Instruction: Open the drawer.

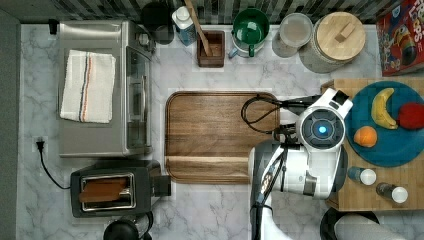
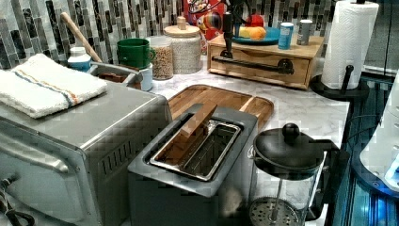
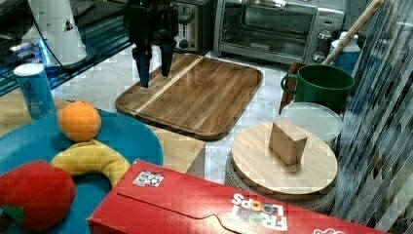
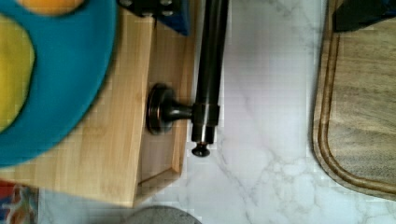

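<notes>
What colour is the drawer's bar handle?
Black, on the light wooden drawer; the handle shows best in the left view.

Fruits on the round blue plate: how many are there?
3. A yellow banana lies in the plate's middle, a red apple at the top view's right, an orange below the banana. None seem hidden.

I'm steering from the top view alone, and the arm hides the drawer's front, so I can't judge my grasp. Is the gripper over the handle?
Observer: Yes. In the wrist view the black bar handle runs below the fingers of the gripper, near its end mount.
Operator: Are the fingers shut on it?
Observer: No. The right view shows the gripper open, fingers apart.
Operator: Is the drawer out at all?
Observer: In the left view the drawer front looks flush with its wooden case, so it is shut as far as I can tell.
</notes>
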Controlling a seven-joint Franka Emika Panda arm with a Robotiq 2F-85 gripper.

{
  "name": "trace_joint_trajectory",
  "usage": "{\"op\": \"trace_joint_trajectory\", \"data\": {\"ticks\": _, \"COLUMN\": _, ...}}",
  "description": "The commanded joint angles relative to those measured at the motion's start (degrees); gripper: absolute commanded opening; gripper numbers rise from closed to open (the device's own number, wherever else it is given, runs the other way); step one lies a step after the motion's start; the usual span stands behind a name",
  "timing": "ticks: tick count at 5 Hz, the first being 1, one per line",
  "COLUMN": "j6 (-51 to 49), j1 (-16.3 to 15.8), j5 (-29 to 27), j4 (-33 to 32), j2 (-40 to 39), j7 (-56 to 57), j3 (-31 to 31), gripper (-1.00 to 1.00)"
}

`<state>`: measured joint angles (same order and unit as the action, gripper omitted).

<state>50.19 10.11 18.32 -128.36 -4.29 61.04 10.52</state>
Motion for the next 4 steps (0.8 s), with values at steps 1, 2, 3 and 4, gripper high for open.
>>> {"op": "trace_joint_trajectory", "data": {"ticks": 1, "j6": 3.2, "j1": 3.5, "j5": -2.4, "j4": 2.4, "j2": -4.6, "j7": 7.6, "j3": 1.8, "gripper": 1.00}}
{"op": "trace_joint_trajectory", "data": {"ticks": 2, "j6": 4.3, "j1": 3.6, "j5": -2.7, "j4": 2.2, "j2": -5.9, "j7": 6.6, "j3": 2.2, "gripper": 1.00}}
{"op": "trace_joint_trajectory", "data": {"ticks": 3, "j6": 4.3, "j1": 3.3, "j5": -2.4, "j4": 1.8, "j2": -7.0, "j7": 4.2, "j3": 2.5, "gripper": 1.00}}
{"op": "trace_joint_trajectory", "data": {"ticks": 4, "j6": 5.7, "j1": 2.8, "j5": -1.1, "j4": 0.1, "j2": -7.1, "j7": 0.4, "j3": 2.7, "gripper": 1.00}}
